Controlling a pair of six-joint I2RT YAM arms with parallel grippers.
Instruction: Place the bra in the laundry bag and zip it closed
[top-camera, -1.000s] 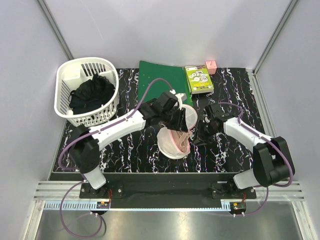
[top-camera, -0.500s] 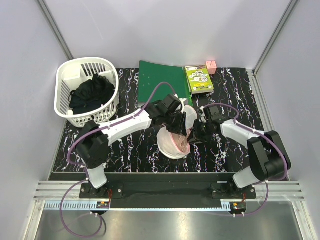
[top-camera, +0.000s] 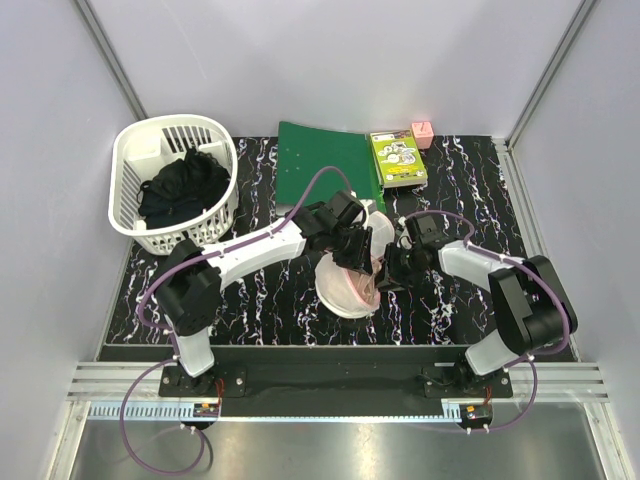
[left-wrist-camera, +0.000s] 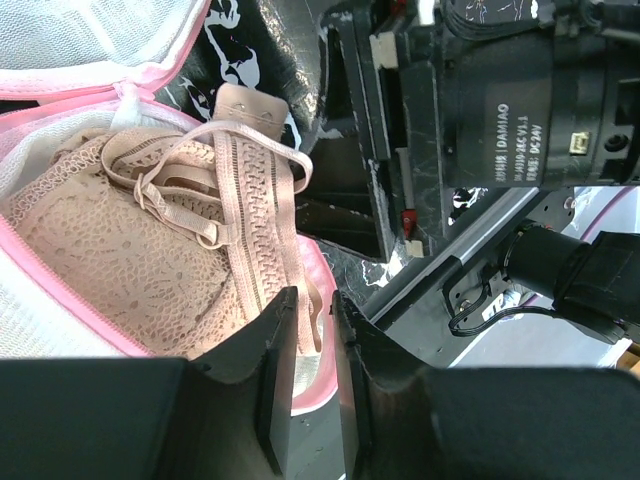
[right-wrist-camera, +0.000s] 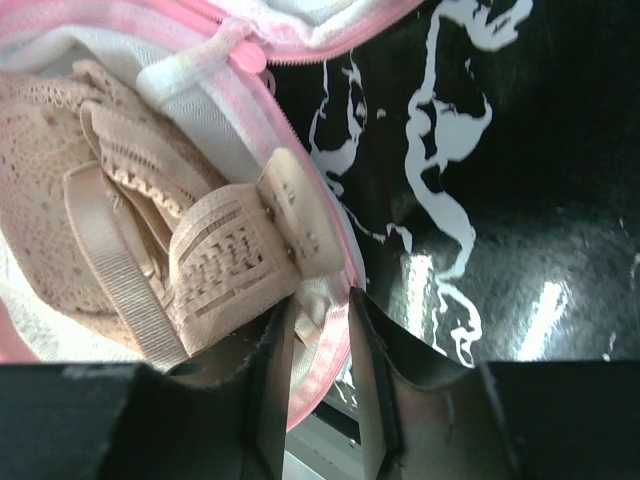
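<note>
Bra (left-wrist-camera: 120, 250) is mostly tucked inside the open laundry bag (left-wrist-camera: 70, 35), with its band and straps flopping over the pink rim. The left gripper (left-wrist-camera: 314, 330) is just above that rim, slightly open and empty, and the right gripper (right-wrist-camera: 320, 345) is partly open at the rim close by.

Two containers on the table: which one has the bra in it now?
The laundry bag, white mesh with pink trim, holds the bra; the slotted white basket at left holds only black clothing.
</note>
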